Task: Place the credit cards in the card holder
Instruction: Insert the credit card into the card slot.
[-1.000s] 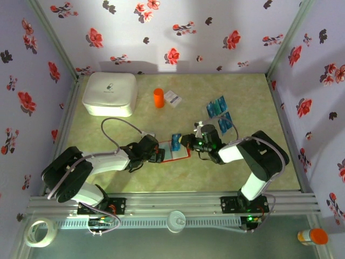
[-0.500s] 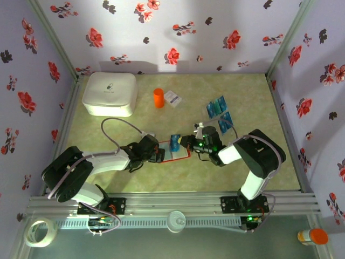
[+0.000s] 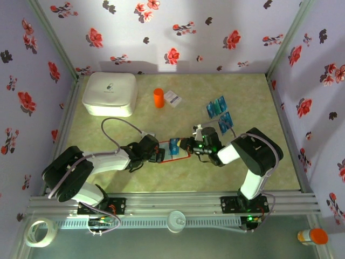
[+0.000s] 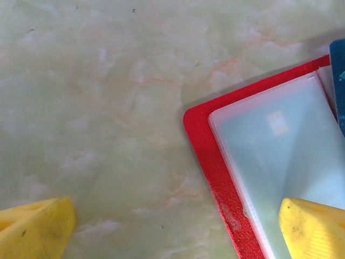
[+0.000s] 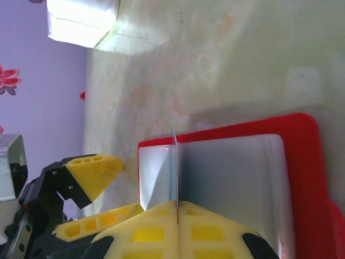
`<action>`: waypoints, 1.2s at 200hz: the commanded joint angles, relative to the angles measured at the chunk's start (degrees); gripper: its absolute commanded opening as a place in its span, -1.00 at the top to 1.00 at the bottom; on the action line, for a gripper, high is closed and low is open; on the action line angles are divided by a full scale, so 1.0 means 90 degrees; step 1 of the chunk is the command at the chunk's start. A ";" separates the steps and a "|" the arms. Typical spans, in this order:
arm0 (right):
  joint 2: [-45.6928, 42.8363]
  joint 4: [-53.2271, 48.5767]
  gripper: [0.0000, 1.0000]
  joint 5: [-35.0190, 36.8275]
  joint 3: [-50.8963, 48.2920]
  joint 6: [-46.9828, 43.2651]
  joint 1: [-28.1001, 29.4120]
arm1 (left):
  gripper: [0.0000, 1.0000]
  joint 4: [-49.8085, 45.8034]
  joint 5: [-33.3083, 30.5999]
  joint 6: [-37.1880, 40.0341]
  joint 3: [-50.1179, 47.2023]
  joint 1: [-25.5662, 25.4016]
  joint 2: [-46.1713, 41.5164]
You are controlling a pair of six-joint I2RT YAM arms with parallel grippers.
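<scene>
Pale green marbled surface (image 4: 108, 108): smooth, soft sheen. Red card holder (image 4: 207, 162): cover fine-grained, matt; inner pocket frosted translucent plastic, smooth. Blue credit card (image 4: 338, 86): dull finish. Yellow fingers (image 4: 310, 229) of left pincer (image 4: 175, 229): plastic, matt, lightly specked. Rounded white box (image 3: 109, 93): smooth glossy plastic. Ribbed front rail (image 3: 172, 204): bare metal.

Left tool (image 3: 160, 154) and right tool (image 3: 187, 144) face each other across the card holder (image 3: 173, 155), with an upright credit card (image 5: 174, 162) pinched by the right tool in the gap. Bare tabletop (image 3: 178, 178) near side of both. Spare credit cards (image 3: 220, 113) just beyond the right tool. Orange cylinder (image 3: 158, 97) and white box (image 3: 109, 93) well beyond the left.
</scene>
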 commanded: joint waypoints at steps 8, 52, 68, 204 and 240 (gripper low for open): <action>-0.0106 -0.0728 1.00 -0.0203 0.0103 -0.0407 0.0021 | -0.97 -0.0642 -0.0059 -0.0194 -0.0142 0.0016 0.0307; -0.0279 -0.1737 1.00 -0.0304 0.0287 -0.0887 -0.0027 | -0.97 -0.0603 -0.0054 -0.0191 -0.0127 0.0016 0.0346; -0.0279 -0.2070 1.00 -0.0385 0.0407 -0.1043 -0.0061 | -0.97 -0.0599 -0.0054 -0.0188 -0.0130 0.0016 0.0359; 0.0061 -0.3959 1.00 -0.0951 0.1340 -0.1947 -0.0291 | -0.97 -0.0505 -0.0032 -0.0175 -0.0119 0.0016 0.0471; 0.0178 -0.4217 1.00 -0.1013 0.1526 -0.2048 -0.0282 | -0.97 -0.0451 -0.0025 -0.0174 -0.0119 0.0016 0.0515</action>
